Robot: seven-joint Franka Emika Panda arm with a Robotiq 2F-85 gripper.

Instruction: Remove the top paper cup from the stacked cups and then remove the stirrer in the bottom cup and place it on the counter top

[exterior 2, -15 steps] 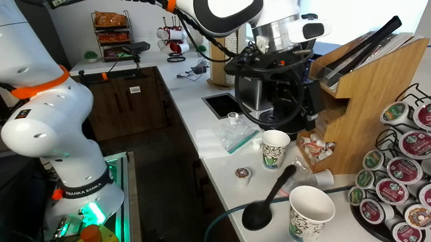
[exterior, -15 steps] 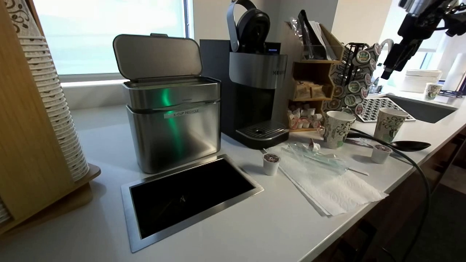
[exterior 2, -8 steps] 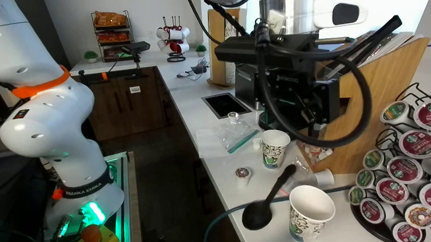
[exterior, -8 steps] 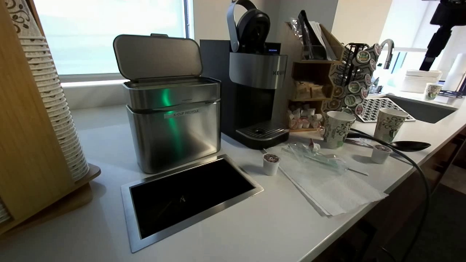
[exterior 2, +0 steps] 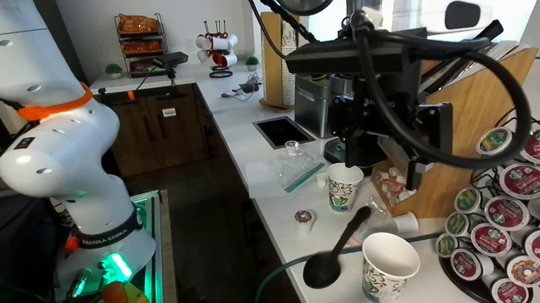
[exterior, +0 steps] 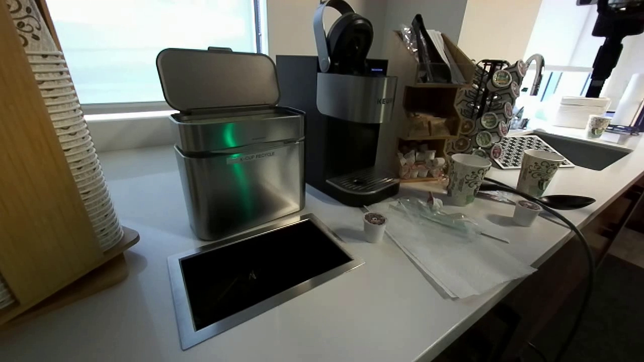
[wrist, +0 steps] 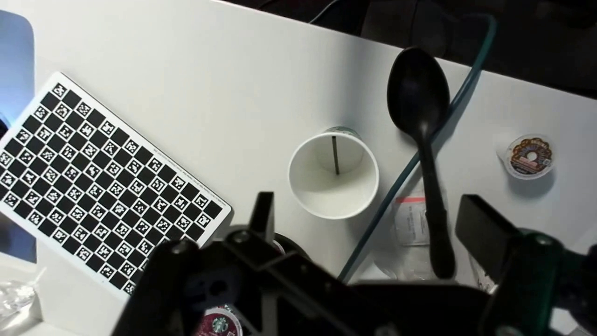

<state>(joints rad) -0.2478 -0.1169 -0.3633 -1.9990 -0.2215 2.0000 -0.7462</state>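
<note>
Gripper [exterior 2: 382, 171]: spread wide, holding nothing.
Near cup [exterior 2: 386, 273]: upright, standing alone; probably the bottom cup. The next move calls for centring above it, then reaching inside without tipping it.
Dark line [wrist: 336, 155]: on its inner wall; stirrer or seam, I cannot tell.
Counter top [wrist: 224, 107]: beneath; the stirrer's destination.
Far cup [exterior 2: 344, 189]: upright, likely the top cup, so unstacking looks done and step 2, fetching the stirrer, seems in hand.

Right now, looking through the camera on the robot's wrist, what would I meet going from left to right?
Checkered board, cup with a stirrer inside, black spoon, pod.
</note>
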